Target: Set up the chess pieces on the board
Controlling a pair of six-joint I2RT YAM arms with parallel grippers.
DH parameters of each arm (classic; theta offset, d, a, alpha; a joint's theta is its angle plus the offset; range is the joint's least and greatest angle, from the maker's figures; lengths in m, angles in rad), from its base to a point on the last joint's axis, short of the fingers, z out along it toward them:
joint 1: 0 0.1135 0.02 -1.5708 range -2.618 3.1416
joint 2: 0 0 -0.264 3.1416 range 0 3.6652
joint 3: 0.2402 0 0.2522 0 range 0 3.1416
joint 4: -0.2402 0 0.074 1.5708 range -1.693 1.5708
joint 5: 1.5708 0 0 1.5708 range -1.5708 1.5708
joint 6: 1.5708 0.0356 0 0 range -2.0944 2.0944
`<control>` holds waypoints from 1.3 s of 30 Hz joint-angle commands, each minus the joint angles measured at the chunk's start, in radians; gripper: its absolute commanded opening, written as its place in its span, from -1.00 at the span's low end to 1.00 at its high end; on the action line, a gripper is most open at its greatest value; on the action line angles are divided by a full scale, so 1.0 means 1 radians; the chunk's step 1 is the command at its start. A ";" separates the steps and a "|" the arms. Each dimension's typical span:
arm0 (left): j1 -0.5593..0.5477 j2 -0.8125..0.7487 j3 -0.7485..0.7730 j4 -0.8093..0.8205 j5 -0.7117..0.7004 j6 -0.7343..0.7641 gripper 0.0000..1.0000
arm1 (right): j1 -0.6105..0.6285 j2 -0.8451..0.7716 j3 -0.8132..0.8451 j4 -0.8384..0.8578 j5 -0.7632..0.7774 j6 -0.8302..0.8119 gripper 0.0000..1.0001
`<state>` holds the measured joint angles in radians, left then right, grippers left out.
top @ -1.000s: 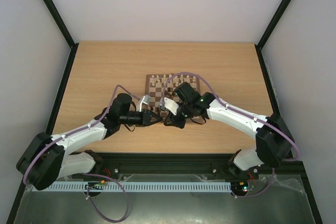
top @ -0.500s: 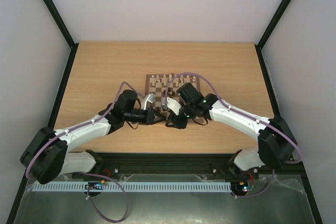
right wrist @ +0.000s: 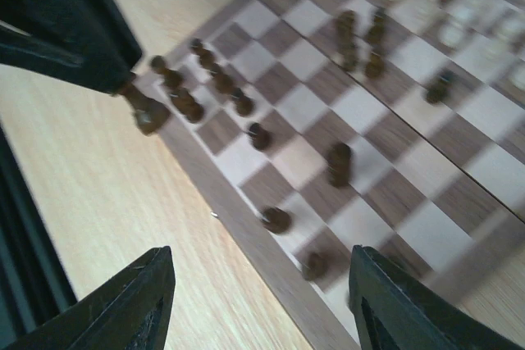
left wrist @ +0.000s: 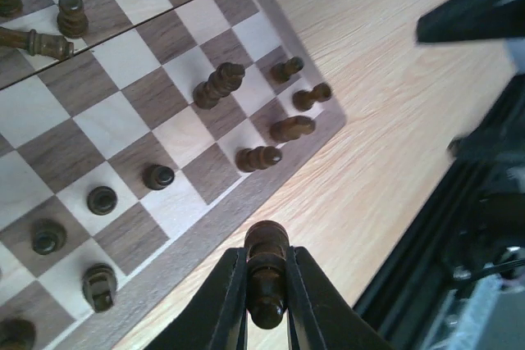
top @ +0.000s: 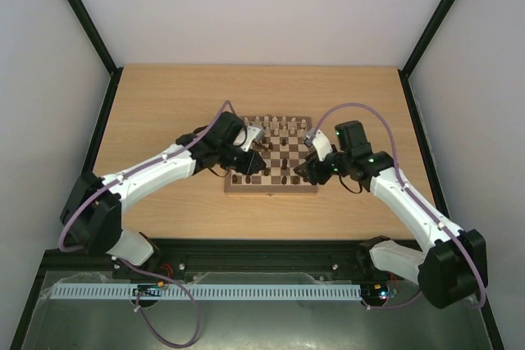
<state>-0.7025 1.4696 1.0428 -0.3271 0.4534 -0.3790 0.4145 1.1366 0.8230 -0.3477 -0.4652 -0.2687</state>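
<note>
Light wooden table (top: 156, 112); checkered wooden board (top: 271, 191) at centre. Right gripper (right wrist: 261, 256) spread wide above board's edge. Left gripper (left wrist: 267, 261) pinches dark brown turned piece (left wrist: 267, 284) over the rim; overhead view hides that grip.

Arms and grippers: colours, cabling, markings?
Both alike: left arm and right arm have white link shells, black joint housings, and a lilac cable looped outside each. Left gripper and right gripper: plain black tapered fingers. No markings legible.
</note>
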 commanded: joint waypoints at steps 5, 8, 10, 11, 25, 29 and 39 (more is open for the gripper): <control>-0.110 0.130 0.201 -0.336 -0.328 0.218 -0.83 | -0.128 -0.037 -0.056 0.015 0.084 0.106 0.20; -0.138 0.168 0.240 -0.373 -0.404 0.239 -0.82 | -0.132 -0.029 -0.066 0.024 0.096 0.101 0.20; -0.154 0.193 0.258 -0.395 -0.434 0.251 -0.82 | -0.133 -0.030 -0.072 0.029 0.099 0.098 0.20; -0.163 0.208 0.265 -0.401 -0.448 0.255 -0.82 | -0.133 -0.031 -0.074 0.030 0.099 0.097 0.20; -0.200 0.315 0.300 -0.427 -0.513 0.258 -0.80 | -0.133 -0.037 -0.086 0.031 0.083 0.077 0.20; -0.200 0.329 0.299 -0.415 -0.515 0.262 -0.78 | -0.132 -0.033 -0.087 0.029 0.080 0.075 0.20; -0.200 0.371 0.307 -0.392 -0.519 0.270 -0.78 | -0.132 -0.025 -0.089 0.026 0.072 0.069 0.20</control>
<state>-0.8967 1.8240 1.3266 -0.7185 -0.0509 -0.1200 0.2844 1.1019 0.7460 -0.3149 -0.3740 -0.1879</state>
